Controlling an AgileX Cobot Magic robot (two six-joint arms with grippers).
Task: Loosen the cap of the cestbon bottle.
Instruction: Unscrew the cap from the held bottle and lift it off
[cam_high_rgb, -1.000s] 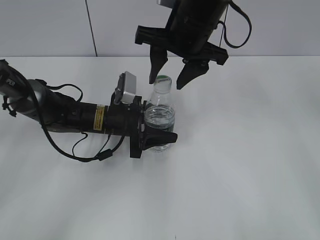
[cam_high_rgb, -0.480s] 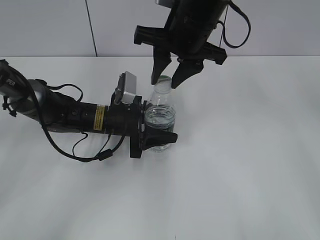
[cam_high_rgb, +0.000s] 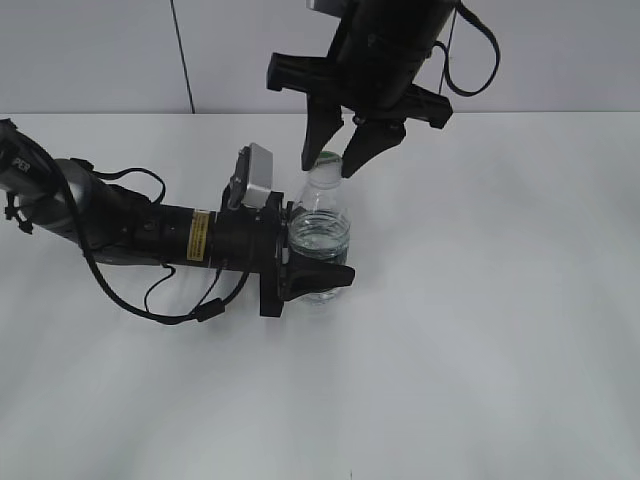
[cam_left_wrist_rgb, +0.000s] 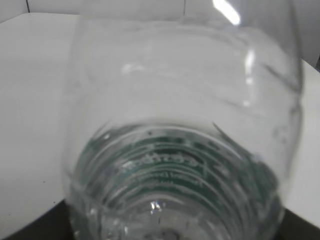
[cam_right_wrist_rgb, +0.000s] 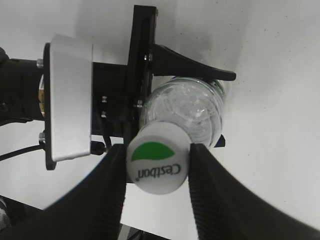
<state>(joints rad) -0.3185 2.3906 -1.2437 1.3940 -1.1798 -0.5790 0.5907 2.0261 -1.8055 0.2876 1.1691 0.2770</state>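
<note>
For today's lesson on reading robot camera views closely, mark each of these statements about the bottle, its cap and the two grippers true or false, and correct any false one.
1. The bottle stands upright on the white table. True.
2. The left gripper holds the bottle by its cap. False: it clamps the bottle's body, low down.
3. The right gripper has a finger on each side of the cap. True.
4. The cap lies on the table beside the bottle. False: it sits on the bottle's neck.
5. The cap's top is white with a green logo. True.
6. The right gripper comes in from the side along the table. False: it hangs over the bottle, fingers pointing down.
</note>
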